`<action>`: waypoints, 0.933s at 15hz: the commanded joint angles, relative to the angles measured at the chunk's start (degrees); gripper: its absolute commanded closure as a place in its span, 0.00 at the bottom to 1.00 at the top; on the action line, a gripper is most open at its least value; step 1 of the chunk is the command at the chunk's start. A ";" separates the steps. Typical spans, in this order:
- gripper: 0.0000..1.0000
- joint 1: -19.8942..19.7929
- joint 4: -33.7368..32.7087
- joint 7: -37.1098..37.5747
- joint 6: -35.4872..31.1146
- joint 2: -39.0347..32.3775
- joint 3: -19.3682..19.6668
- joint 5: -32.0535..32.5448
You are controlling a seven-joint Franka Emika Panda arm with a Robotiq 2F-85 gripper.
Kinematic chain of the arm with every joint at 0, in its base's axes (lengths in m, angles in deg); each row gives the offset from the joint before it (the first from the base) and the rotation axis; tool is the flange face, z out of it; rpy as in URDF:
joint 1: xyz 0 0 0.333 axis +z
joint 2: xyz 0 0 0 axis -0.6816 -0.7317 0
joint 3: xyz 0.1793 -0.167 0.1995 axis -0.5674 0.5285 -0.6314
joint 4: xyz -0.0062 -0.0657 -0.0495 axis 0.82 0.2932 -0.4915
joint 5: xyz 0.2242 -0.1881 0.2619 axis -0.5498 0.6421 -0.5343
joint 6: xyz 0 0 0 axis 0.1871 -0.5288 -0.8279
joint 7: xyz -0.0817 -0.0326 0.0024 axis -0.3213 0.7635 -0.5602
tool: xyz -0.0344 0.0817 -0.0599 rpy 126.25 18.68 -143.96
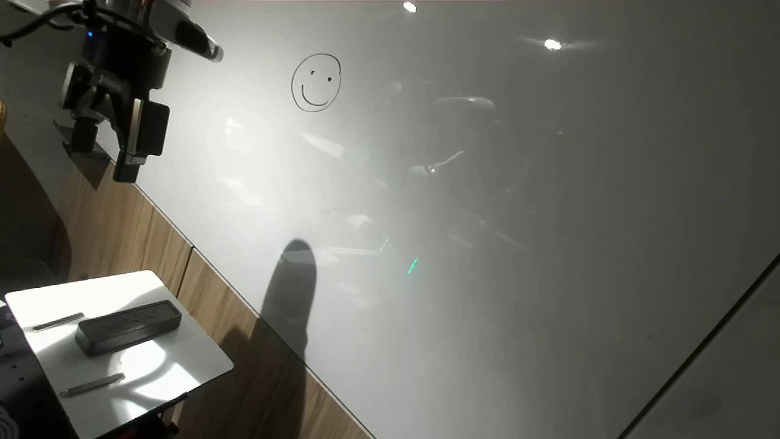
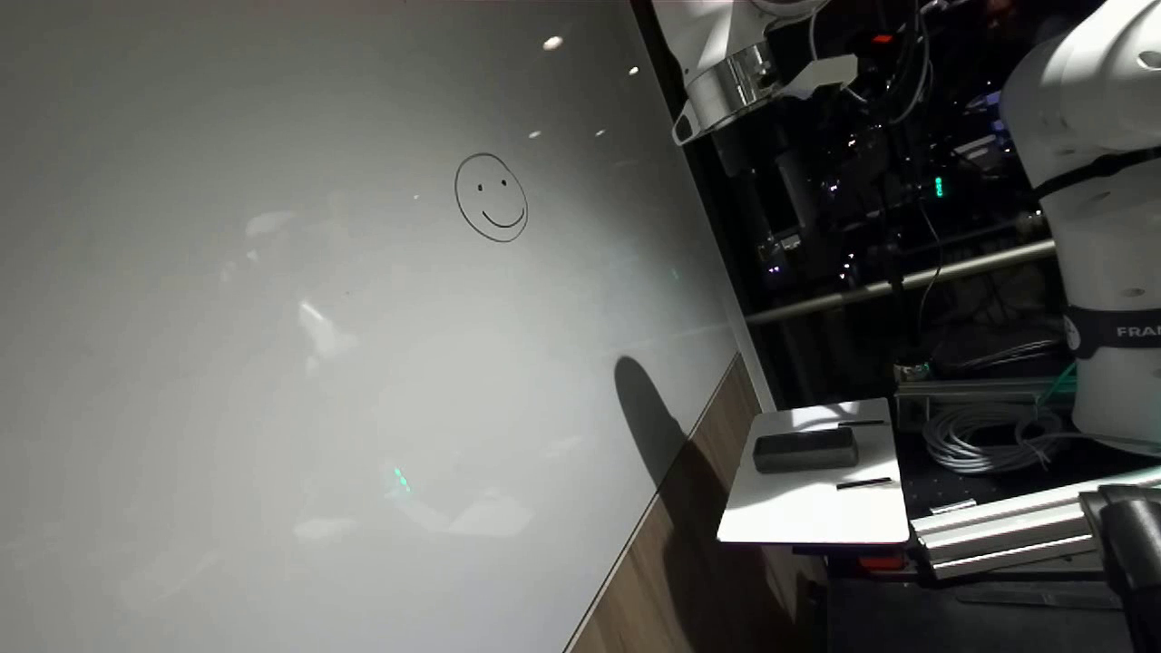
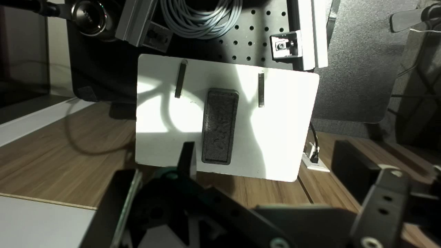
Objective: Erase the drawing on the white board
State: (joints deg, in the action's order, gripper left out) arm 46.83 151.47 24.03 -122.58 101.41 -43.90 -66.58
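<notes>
Wrist view: the gripper [image 3: 264, 151] stands with fingers apart, holding nothing. The eraser [image 3: 220, 127], so judged by form, lies flat on the table [image 3: 282, 137]. In both exterior views, the drawing [image 1: 316, 83] is intact on the board [image 1: 609, 183]. Step in hand: probably eraser pickup, grasp not yet made. The next move should center the fingers across the eraser's narrow width, descend, then clamp it.

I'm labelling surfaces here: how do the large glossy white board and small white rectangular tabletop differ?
The large glossy white board is far bigger than the small white rectangular tabletop. The board bears a thin dark smiley-face drawing; the tabletop carries a dark rectangular block and two thin dark strips. Both are flat and white.
</notes>
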 commanded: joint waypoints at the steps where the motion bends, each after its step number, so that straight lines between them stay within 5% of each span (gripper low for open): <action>1: 0.00 0.35 -0.10 0.25 0.11 -0.05 0.30 0.24; 9: 0.00 0.35 -0.10 0.25 0.11 -0.05 0.30 0.24; 14: 0.00 1.34 -0.12 3.70 -5.80 -1.68 -1.96 -1.74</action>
State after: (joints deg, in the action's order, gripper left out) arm 46.95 151.46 24.77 -124.21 101.14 -44.30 -66.90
